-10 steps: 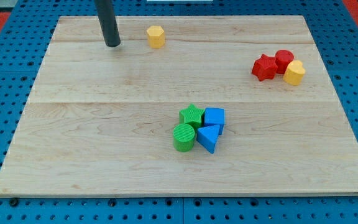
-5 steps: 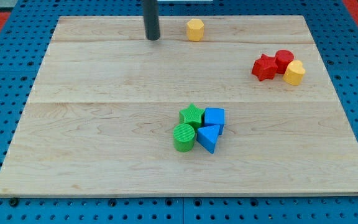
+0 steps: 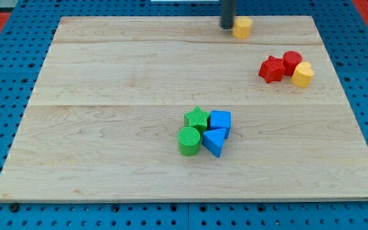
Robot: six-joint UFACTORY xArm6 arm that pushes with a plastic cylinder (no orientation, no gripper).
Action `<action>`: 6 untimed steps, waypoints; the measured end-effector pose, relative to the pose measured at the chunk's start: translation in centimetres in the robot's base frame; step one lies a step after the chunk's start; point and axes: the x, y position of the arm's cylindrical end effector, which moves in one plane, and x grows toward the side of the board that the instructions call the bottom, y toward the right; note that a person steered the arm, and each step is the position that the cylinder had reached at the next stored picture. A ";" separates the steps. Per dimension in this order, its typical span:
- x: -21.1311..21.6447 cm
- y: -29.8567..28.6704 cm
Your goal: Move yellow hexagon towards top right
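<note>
My tip (image 3: pixel 227 27) is resting on the wooden board (image 3: pixel 107 83) close to its top edge, somewhat right of the middle, and it is pressing against the left side of the yellow hexagon (image 3: pixel 242 27). The rod is a plain dark bar with no jaws, so it is grasping nothing; it is only touching the block from the view's left. The yellow hexagon is sitting just inside the top edge of the board, well short of the top right corner.

Near the right edge, below the hexagon and well apart from it, three blocks are huddling together: a red star (image 3: pixel 271 69) on the left, a rounded red block (image 3: pixel 292 61) just behind it, and a second yellow block (image 3: pixel 302 75), whose exact shape I cannot make out, touching them on the right.

Around the centre of the board, a little toward the bottom edge, four more blocks are sitting in a tight cluster: a green star (image 3: pixel 197 117), a green cylinder (image 3: pixel 188 140) in front of it, a blue cube (image 3: pixel 220 119) and a blue triangle (image 3: pixel 214 142). My tip is standing well away from both groups.

The board is lying on a blue perforated surface (image 3: pixel 5 115). No writing, brand or label is showing anywhere.
</note>
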 end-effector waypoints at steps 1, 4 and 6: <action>0.0 1.8; 3.1 6.3; 2.4 6.1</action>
